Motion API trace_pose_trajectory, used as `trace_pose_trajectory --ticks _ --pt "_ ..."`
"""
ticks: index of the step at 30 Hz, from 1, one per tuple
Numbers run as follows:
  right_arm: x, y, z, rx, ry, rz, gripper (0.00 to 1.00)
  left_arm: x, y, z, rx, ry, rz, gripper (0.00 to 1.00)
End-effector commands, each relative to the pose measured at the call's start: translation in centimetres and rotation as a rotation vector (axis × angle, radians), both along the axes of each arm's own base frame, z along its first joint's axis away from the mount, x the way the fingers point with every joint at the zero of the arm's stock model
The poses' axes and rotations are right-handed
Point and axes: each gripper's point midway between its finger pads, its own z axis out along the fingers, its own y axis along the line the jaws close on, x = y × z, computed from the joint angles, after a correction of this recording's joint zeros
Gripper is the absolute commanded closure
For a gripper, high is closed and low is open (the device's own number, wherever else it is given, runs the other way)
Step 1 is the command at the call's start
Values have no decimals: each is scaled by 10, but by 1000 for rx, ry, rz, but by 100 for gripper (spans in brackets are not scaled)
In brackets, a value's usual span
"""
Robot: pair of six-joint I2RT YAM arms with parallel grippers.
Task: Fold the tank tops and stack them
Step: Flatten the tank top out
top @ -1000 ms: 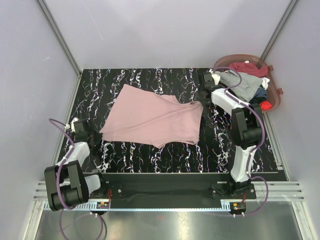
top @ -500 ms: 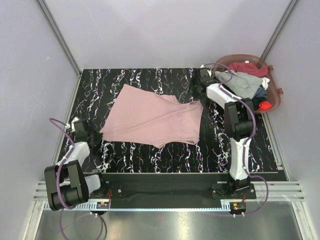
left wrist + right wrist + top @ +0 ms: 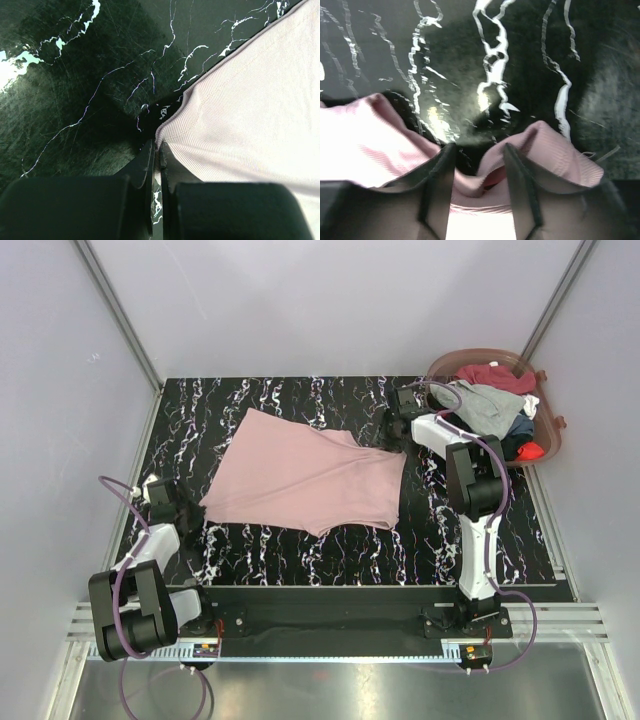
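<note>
A dusty pink tank top [image 3: 305, 475] lies spread flat on the black marble table. My left gripper [image 3: 192, 512] is at its near left corner, and in the left wrist view it [image 3: 160, 149] is shut on that corner of the pink cloth [image 3: 240, 110]. My right gripper [image 3: 398, 432] is at the far right strap. In the right wrist view it [image 3: 477, 157] is open, with its fingers [image 3: 442, 165] on either side of a raised fold of the pink strap [image 3: 545, 145]. Grey [image 3: 490, 405], maroon [image 3: 488, 375], black [image 3: 515, 430] and red [image 3: 532, 451] tops lie heaped at the far right.
A round brownish translucent basket [image 3: 552, 425] at the table's far right corner holds the heaped tops. Grey walls with metal rails close in the table on three sides. The bare marble table [image 3: 300, 400] shows around the pink top.
My right arm's elbow has swung to the left and its wrist has shifted a little at the strap. The pink top's far right corner moved slightly. The left arm has not moved.
</note>
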Motion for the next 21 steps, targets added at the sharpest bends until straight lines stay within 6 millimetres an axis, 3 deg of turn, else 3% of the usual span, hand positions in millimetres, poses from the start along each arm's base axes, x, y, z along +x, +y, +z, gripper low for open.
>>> trace_pose_trajectory --ticks 1,2,3,6,11,15,16,17,20,21 --pt "-11 -15 3 -47 13 -45 55 15 5 18 21 -69 -10 100" --pt "-9 -25 2 -76 9 -78 61 15 5 18 21 -68 -8 100" --pt "-7 -30 3 -91 10 -95 78 15 5 17 22 -67 -9 100" --pt "3 -53 8 -168 -6 -181 100 15 5 18 22 -68 -9 100" --pt "26 -88 31 -297 -77 -329 100 15 5 16 23 -63 -11 100" --pt "37 -98 51 -341 -106 -384 100 16 4 15 18 -66 -19 100" --pt "38 -97 51 -339 -108 -378 99 17 3 14 15 -64 -28 99" --pt "39 -95 52 -335 -107 -353 78 17 1 13 10 -63 -38 97" --pt "41 -92 57 -319 -122 -330 48 20 -5 12 -7 -62 -68 86" --pt "42 -90 59 -313 -133 -324 47 21 -7 12 -13 -69 -80 84"
